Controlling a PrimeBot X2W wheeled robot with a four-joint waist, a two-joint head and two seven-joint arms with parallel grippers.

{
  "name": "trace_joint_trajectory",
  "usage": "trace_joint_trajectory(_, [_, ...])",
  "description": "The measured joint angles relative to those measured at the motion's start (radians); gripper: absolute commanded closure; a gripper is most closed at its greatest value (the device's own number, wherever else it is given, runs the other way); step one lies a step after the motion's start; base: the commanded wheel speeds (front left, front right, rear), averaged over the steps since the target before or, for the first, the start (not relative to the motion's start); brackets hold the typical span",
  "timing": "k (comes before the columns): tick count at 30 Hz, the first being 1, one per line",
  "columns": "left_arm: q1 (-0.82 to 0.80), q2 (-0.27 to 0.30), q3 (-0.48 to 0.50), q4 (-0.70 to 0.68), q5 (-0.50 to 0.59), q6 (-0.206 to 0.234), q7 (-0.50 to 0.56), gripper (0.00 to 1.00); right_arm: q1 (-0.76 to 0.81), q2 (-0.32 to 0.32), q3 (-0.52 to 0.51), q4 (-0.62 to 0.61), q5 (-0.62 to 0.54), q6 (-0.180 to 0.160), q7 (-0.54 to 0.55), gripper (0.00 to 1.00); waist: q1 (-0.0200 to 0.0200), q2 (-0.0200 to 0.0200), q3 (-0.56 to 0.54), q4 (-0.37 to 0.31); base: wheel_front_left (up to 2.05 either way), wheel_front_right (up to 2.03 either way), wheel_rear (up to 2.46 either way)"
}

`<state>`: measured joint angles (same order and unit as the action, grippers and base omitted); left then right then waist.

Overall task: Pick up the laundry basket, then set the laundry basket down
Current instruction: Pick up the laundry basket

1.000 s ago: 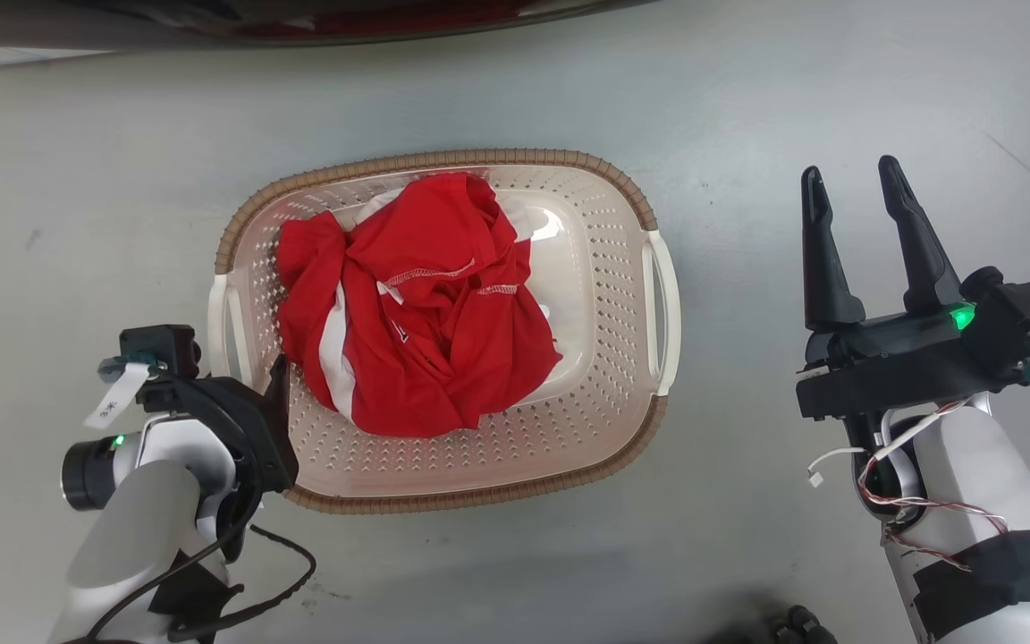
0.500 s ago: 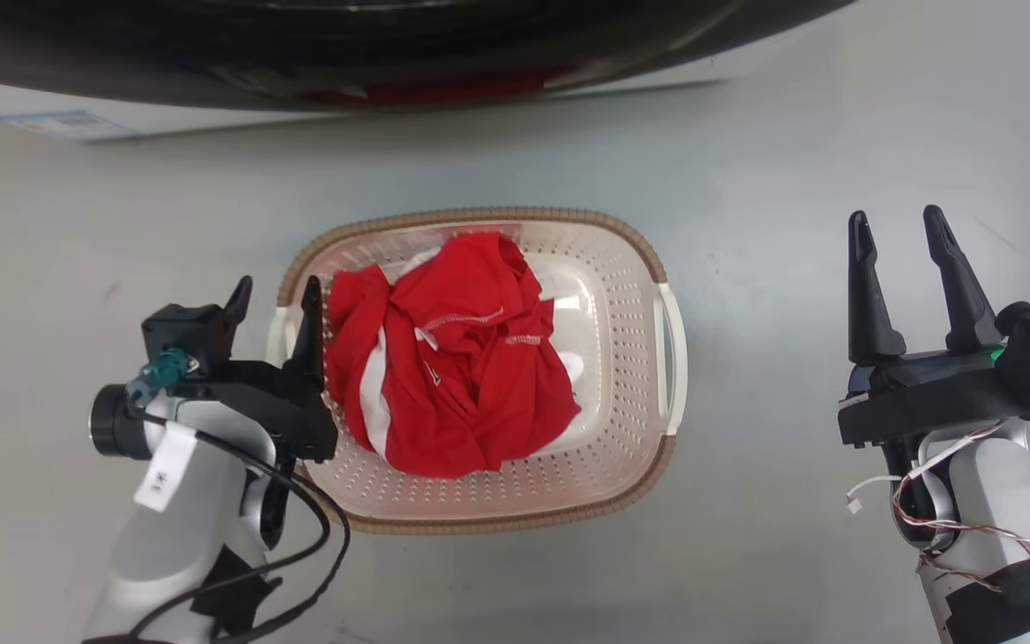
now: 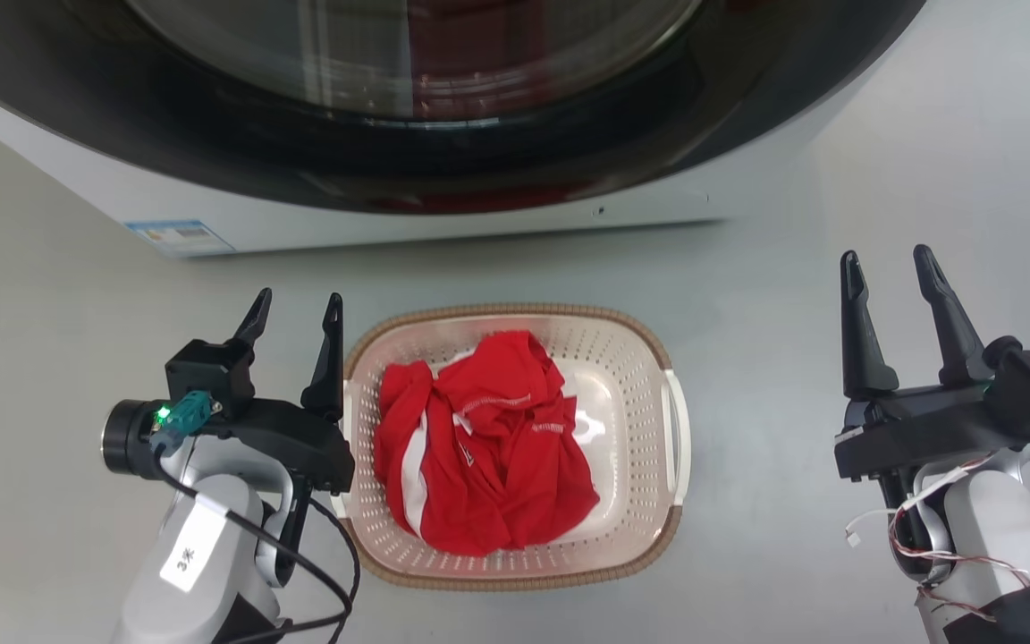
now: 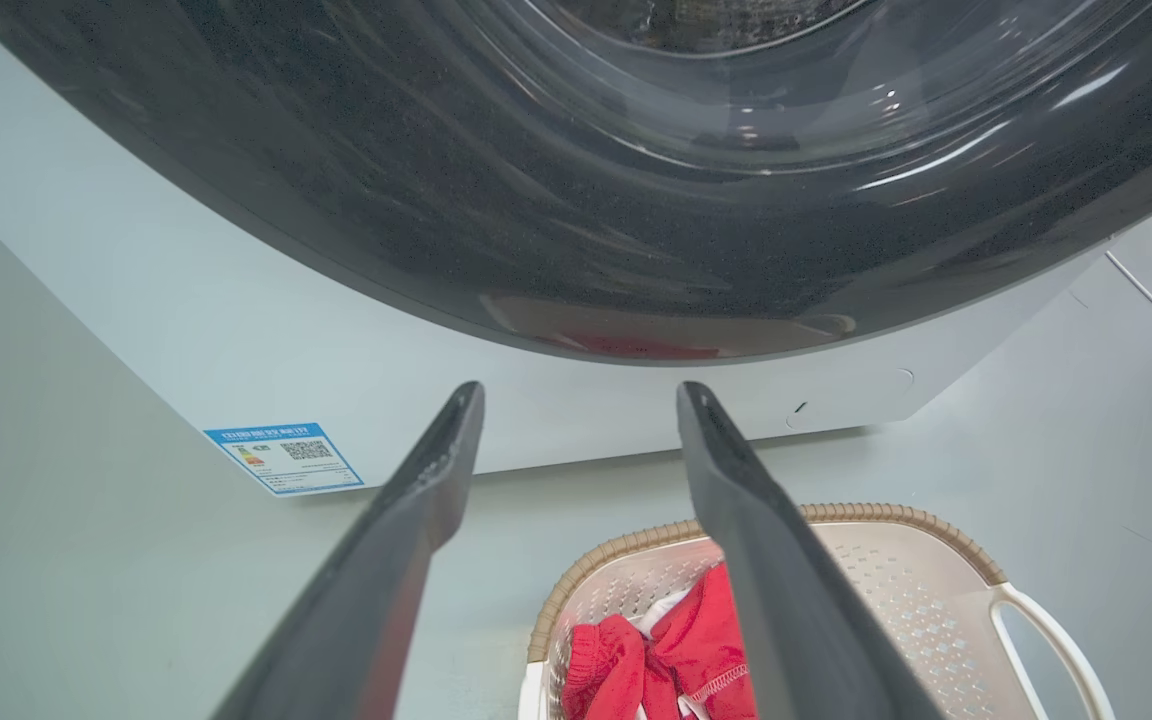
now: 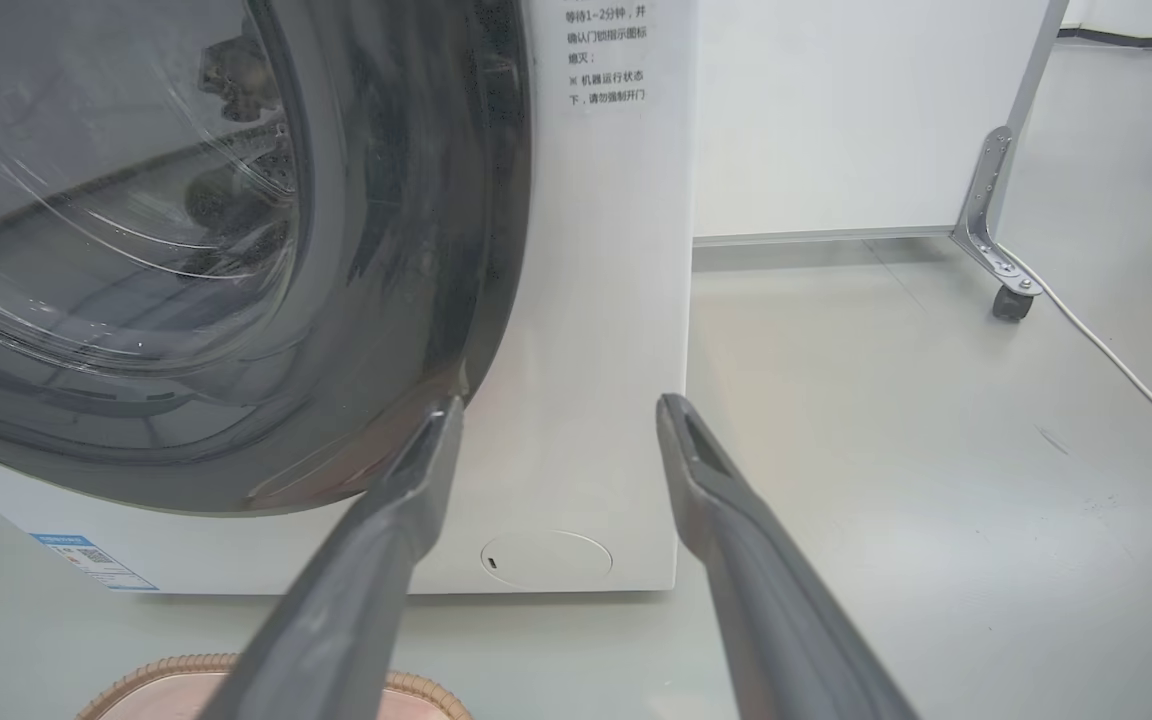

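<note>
Laundry basket (image 3: 631, 394) on floor (image 3: 765, 555) before washer (image 3: 479, 134)

Cream perforated laundry basket (image 3: 631, 394), brown rim

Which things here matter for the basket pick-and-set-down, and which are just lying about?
Job: cream perforated plastic laundry basket with brown woven-look rim; open left hand beside it; open right hand, apart.
Lying about: crumpled red-and-white garment inside the basket; white front-loading washer; grey floor.
</note>
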<state>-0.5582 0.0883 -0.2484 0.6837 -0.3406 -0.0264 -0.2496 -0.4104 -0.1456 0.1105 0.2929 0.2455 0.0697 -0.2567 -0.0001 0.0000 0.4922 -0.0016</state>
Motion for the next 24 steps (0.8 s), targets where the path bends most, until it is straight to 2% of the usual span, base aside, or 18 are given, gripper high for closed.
trace_joint_trajectory(13, [0.200, 0.035, 0.009, -0.292, 0.054, 0.044, 0.000, 0.00, 0.097, 0.016, -0.002, -0.043, -0.010, 0.001, 0.000, 0.00, -0.0001, -0.0001, -0.210, 0.009, 0.00, 0.00, 0.00])
trace_joint_trajectory(24, [0.393, 0.053, 0.012, -0.458, 0.067, 0.080, 0.000, 0.00, 0.251, 0.019, -0.004, -0.086, -0.016, -0.003, 0.000, 0.00, -0.0001, -0.0002, -0.371, 0.008, 0.00, 0.00, 0.00])
